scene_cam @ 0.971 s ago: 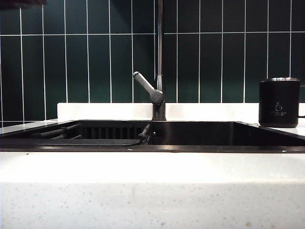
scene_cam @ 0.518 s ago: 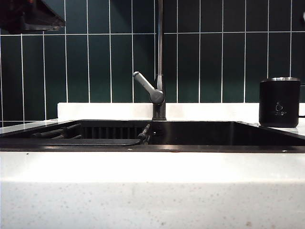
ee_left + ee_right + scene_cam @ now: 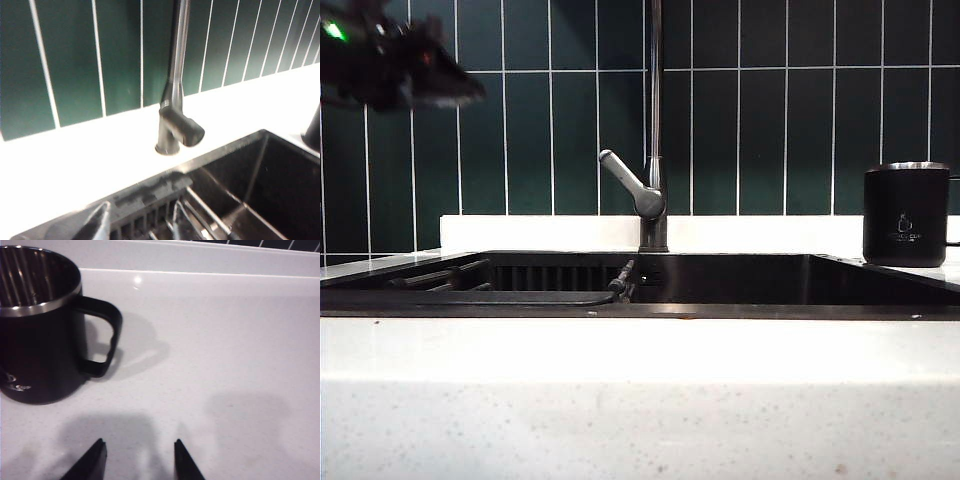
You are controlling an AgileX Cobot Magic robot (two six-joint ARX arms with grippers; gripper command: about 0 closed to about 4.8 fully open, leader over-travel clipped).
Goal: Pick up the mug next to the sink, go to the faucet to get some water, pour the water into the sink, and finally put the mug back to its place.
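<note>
The black mug [image 3: 905, 215] with its silver rim stands upright on the white counter right of the sink [image 3: 740, 281]. The faucet [image 3: 655, 120] rises behind the sink's middle, its grey lever [image 3: 630, 183] angled up to the left. My left gripper [image 3: 395, 60] is a blurred dark shape high at the left, in front of the tiles. From its wrist it hangs open [image 3: 137, 225] over the sink's back corner, facing the faucet [image 3: 172, 100]. My right gripper [image 3: 139, 447] is open and empty above the counter, short of the mug [image 3: 40, 335] and its handle [image 3: 102, 340].
A dark rack with bars [image 3: 450, 277] lies in the sink's left half. A white speckled countertop [image 3: 640, 390] runs across the front, with a low white ledge [image 3: 540, 232] and dark green tiles [image 3: 790, 130] behind.
My left arm has come down into the exterior view at the upper left, lower and further right than before. Mug, faucet and lever have not moved.
</note>
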